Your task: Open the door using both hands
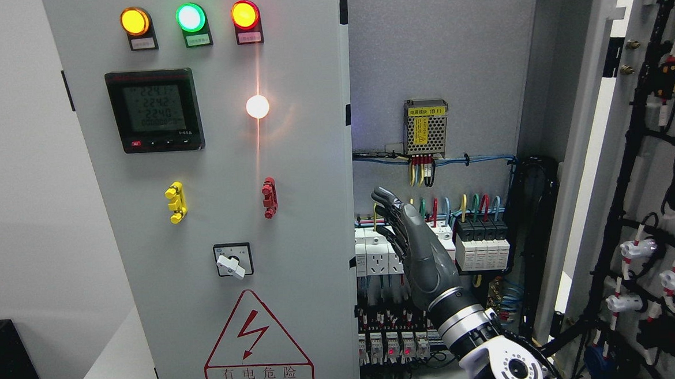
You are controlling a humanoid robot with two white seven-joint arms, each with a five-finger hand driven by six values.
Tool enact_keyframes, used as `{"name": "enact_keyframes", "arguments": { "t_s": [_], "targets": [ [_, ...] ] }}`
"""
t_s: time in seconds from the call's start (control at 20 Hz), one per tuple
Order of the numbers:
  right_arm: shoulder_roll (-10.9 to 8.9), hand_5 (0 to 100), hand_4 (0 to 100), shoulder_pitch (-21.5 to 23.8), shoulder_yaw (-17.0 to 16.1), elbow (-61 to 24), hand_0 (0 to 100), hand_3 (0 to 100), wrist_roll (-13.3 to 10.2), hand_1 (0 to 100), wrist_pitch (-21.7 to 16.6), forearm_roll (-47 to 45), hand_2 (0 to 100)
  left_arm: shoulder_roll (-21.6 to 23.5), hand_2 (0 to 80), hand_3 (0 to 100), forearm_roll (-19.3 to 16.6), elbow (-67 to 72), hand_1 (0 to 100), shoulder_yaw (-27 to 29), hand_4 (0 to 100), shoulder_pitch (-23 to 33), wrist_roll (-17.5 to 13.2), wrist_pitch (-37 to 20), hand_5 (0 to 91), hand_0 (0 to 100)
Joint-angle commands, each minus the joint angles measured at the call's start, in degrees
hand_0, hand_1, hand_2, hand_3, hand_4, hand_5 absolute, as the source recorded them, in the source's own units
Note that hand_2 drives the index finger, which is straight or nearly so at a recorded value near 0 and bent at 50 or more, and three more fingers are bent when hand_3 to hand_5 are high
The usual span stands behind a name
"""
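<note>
Grey cabinet interior (440, 51), right door (596, 158) open, left door (229, 218) warning "有电危险", right robot hand (412, 237) released, fingers straight.

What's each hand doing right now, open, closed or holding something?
Right hand: open, dark grey fingers extended, holding nothing, raised in front of the open grey electrical cabinet's interior.
Left hand: not in view.

Grey door (220, 161); amber, green, red lamps (190, 18); red triangle sign (257, 341); dark grey right hand (415, 243).

Bright, sharp; lens flare from white lamp (257, 106).
</note>
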Motion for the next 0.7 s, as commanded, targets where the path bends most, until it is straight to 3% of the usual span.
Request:
{"name": "enact_keyframes", "arguments": {
  "t_s": [0.0, 0.4, 0.65],
  "targets": [
    [-0.43, 0, 0, -1.0, 0.4, 1.2, 0, 0, 0.1, 0, 2.0, -4.2, 0, -2.7, 0.0, 0, 0.0, 0.4, 0, 0.0, 0, 1.1, -0.1, 0.0, 0.0, 0],
    [-0.43, 0, 0, -2.1, 0.3, 1.5, 0, 0, 0.3, 0, 5.5, -6.4, 0, -2.9, 0.0, 0, -0.1, 0.4, 0, -0.1, 0, 1.1, -0.2, 0.0, 0.0, 0],
    [-0.34, 0, 0, -4.1, 0.0, 2.8, 0, 0, 0.4, 0, 5.7, -6.4, 0, -3.0, 0.0, 0, -0.1, 0.4, 0, 0.0, 0, 1.1, -0.2, 0.0, 0.0, 0]
  ]
}}
